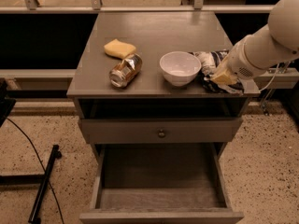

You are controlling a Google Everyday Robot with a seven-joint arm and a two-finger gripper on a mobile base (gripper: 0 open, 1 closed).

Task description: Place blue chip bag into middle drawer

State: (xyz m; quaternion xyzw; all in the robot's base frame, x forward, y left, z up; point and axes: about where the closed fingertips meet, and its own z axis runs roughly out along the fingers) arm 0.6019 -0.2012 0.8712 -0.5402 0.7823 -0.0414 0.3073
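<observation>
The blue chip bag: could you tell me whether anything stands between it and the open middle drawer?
Nothing visible does. The gripper is on the blue chip bag at the cabinet top's right front edge; the middle drawer is pulled out below. The white bowl sits to the bag's left, off that path.

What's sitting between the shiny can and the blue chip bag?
A white bowl, in the camera view. The can lies left of it, the blue chip bag right, with the gripper at the bag.
</observation>
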